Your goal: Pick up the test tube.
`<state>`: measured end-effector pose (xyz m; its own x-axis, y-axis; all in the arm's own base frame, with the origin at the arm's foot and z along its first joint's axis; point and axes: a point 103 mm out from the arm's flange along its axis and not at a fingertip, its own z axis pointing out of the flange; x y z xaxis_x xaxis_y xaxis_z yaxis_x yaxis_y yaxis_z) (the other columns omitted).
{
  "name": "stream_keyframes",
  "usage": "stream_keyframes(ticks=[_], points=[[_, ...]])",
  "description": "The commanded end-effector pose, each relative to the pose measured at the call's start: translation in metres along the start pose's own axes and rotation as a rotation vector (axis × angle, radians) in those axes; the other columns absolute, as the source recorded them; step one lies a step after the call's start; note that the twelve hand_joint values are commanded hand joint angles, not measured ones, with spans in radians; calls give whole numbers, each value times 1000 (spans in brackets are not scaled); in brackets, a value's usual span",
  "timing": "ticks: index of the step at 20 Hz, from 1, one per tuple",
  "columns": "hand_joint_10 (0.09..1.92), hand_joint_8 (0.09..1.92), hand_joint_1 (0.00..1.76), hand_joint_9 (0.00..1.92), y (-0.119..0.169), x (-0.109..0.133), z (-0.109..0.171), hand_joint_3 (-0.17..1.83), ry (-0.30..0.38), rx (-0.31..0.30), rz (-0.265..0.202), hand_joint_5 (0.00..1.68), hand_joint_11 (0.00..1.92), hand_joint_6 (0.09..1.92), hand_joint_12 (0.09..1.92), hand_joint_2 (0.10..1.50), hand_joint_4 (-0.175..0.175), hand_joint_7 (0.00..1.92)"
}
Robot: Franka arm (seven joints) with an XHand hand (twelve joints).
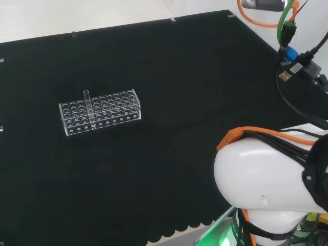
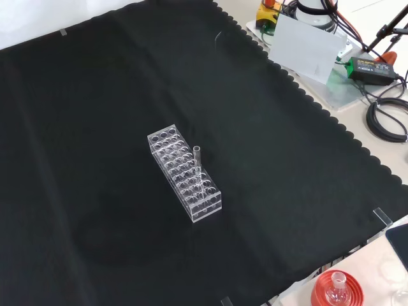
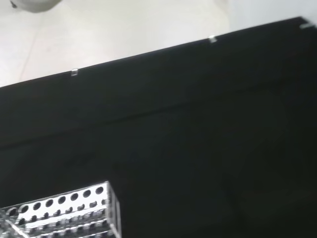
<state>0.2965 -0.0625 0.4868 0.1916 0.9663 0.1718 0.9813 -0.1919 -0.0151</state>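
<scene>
On the black cloth (image 1: 169, 154), at nine o'clock in the head view, your test tube (image 1: 87, 102) stands upright in the clear rack (image 1: 100, 111). Finger state: cannot tell. Risk: a careless approach tips the light rack or snaps the tube.

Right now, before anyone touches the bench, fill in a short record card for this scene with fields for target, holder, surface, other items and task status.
target: clear test tube, standing upright in the rack
holder: clear plastic rack with many empty holes, lying on the cloth
tube position: near the rack's left end in the head view, toward its nearer end in the front view
surface: black cloth
other items: small flask on a red ribbed stand beyond the cloth's edge
task status: tube not yet picked up
</scene>
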Motion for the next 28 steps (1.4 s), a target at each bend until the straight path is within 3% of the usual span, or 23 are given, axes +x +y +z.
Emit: stream_keyframes(ticks=[1,8,21,28], points=[[897,715,633,131,25,3,27,489,143,50,-33,261,0,188,1364,790,-12,198],[896,714,636,129,43,5,52,488,249,102,-41,270,0,185,1365,790,-14,197],[898,716,662,131,82,13,125,482,655,183,-65,295,0,178,1364,784,-16,205],[901,717,679,138,88,23,157,481,717,243,-62,304,0,173,1363,782,-16,213]])
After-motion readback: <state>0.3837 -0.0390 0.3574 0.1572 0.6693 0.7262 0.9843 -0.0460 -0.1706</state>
